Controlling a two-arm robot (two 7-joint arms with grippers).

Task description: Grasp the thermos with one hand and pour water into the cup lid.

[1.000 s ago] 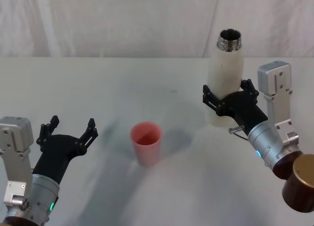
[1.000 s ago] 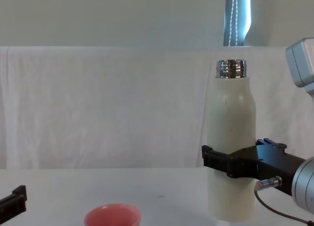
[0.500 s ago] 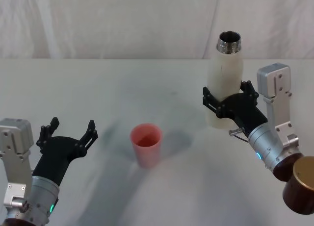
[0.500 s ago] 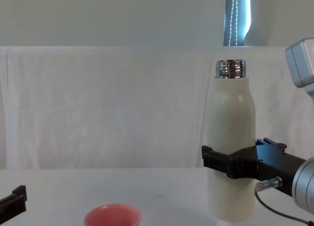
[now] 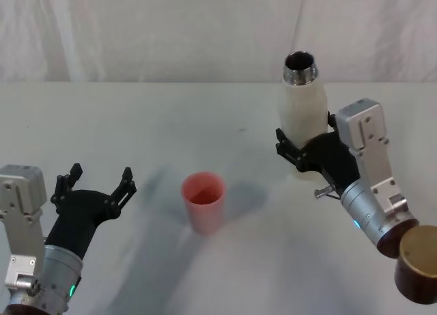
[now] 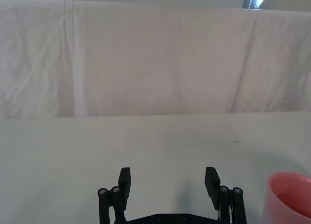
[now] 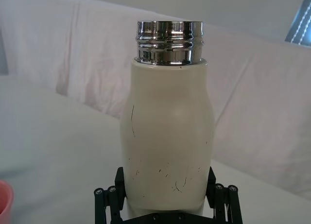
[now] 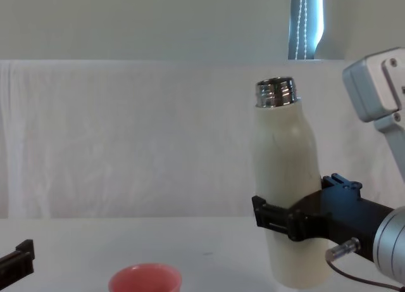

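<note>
The cream-white thermos [image 5: 302,113] with its open silver neck [image 8: 275,92] leans a little to the left, toward the cup lid. My right gripper [image 5: 307,149] is shut on its lower body, one black finger on each side [image 7: 108,199]. In the chest view the same gripper [image 8: 288,221] clamps the thermos [image 8: 285,171] near its base. The pink cup lid [image 5: 203,200] stands upright at the table's middle, left of the thermos, and shows low in the chest view [image 8: 145,279]. My left gripper [image 5: 97,180] rests open at the near left, apart from the cup lid [image 6: 289,195].
A white cloth [image 5: 136,28] hangs behind the white table [image 5: 171,117]. A brown round part [image 5: 418,264] sits at the near right by my right arm. Open tabletop lies between the cup lid and the thermos.
My right gripper has shifted the thermos left, toward the cup lid, and tipped its neck that way. The left gripper and the cup lid have stayed put.
</note>
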